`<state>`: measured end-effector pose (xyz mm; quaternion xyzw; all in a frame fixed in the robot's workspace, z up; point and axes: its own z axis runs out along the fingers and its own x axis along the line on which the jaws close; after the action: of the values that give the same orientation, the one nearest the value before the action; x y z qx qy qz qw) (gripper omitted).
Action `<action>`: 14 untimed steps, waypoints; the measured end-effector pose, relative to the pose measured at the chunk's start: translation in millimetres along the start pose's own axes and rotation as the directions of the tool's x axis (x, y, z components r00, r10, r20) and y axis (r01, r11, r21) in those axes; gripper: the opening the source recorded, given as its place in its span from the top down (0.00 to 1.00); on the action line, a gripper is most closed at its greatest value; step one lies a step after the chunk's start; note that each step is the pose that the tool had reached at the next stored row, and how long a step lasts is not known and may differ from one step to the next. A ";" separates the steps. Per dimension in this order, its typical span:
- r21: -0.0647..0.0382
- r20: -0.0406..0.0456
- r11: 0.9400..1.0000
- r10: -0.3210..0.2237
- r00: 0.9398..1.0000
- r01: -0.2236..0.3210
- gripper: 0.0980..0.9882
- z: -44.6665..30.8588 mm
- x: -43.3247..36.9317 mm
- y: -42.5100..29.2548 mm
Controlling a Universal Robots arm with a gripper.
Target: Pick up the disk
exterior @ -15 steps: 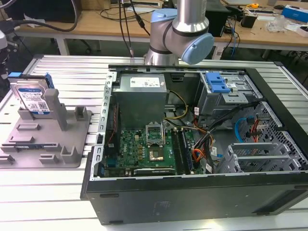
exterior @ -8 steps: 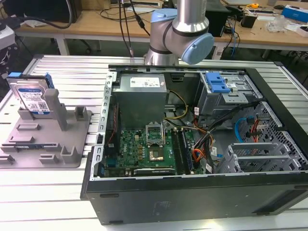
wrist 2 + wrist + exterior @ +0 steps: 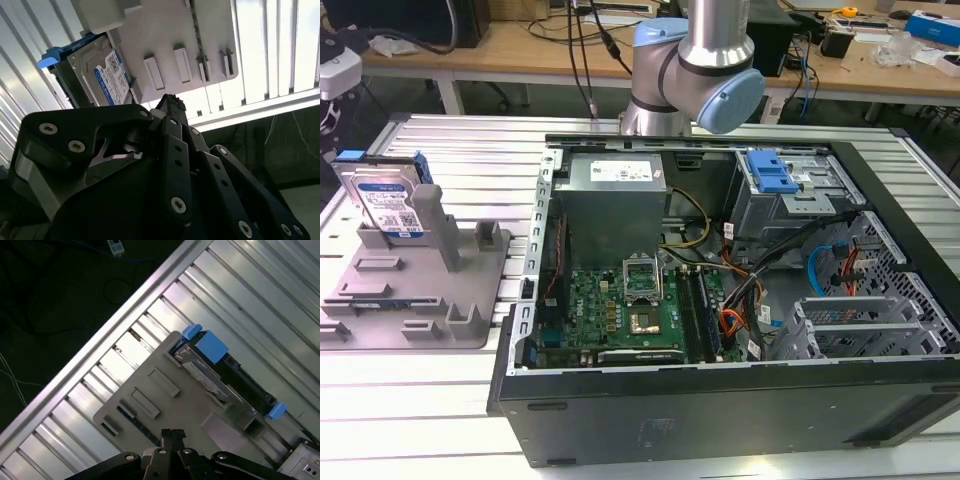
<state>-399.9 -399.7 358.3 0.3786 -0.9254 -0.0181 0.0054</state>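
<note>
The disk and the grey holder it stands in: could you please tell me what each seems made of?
The disk looks like silver metal with a dull sheen, under a white-and-blue paper label; its blue rails look like plastic. The holder seems matte grey plastic: uniform colour, no glint.

The table (image 3: 420,400) is a metal top made of long pale ribs with narrow grooves between them. Two things lie directly on it. A flat grey holder (image 3: 420,290) sits toward the exterior view's left, and the disk (image 3: 390,205) stands upright in it. Just beside the holder, toward the exterior view's right, an open black computer case (image 3: 720,410) lies on its side.
</note>
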 end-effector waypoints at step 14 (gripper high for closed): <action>0.001 -0.009 0.952 -0.307 0.952 0.307 0.57 0.0 0.0 0.0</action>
<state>-400.0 -399.7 358.3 0.5179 -0.8553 -0.0161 0.0060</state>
